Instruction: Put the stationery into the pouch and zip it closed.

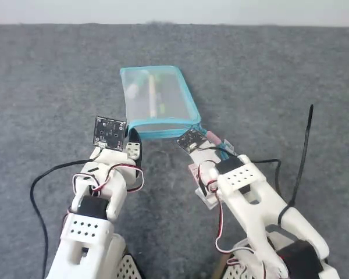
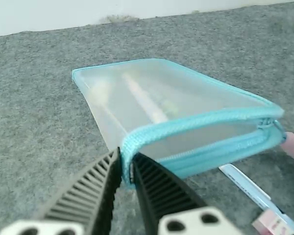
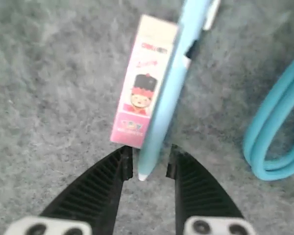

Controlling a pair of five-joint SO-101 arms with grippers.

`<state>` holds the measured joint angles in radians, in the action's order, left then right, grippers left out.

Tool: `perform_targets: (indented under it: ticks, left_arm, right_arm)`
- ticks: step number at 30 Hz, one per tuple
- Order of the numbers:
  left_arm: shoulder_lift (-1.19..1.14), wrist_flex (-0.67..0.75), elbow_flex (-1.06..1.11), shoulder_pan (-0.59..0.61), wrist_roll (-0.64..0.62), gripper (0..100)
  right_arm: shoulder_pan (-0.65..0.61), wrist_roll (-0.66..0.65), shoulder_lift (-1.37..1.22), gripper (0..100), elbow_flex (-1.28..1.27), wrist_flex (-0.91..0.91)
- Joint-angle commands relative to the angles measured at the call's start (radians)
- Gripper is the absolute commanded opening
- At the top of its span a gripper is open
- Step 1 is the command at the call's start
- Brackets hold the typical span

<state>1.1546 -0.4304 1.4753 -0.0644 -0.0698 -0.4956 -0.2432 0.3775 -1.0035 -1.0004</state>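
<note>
Left fingers [image 2: 104,183] are clenched on the teal zipper edge of the pouch [image 1: 157,99] at its near left corner. The clear pouch lies mid-tabletop with stationery inside. Right fingers [image 3: 110,178] stand released, straddling the tip of a pale blue pen [image 3: 161,98] lying along a pink eraser [image 3: 137,93] — both in front of the pouch's near right corner. Grey felt tabletop [image 1: 46,75] spreads wide left and right — up to a pale wall [image 1: 174,10] at the far edge.
</note>
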Motion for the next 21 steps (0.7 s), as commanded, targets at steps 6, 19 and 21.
perform_targets:
  ticks: [6, 19, 21]
  left_arm:
    - [0.002, 0.026, -0.016, -0.012, -0.005, 1]
    - [0.002, 0.026, -0.016, -0.012, -0.005, 1]
    - [0.002, 0.026, -0.016, -0.012, -0.005, 1]
  right_arm:
    - [0.062, -0.032, -0.074, 4.3, 0.029, 0.015]
    - [0.243, -0.069, 0.051, 0.8, 0.095, -0.119]
    - [0.3, -0.123, 0.139, 0.8, 0.153, -0.216]
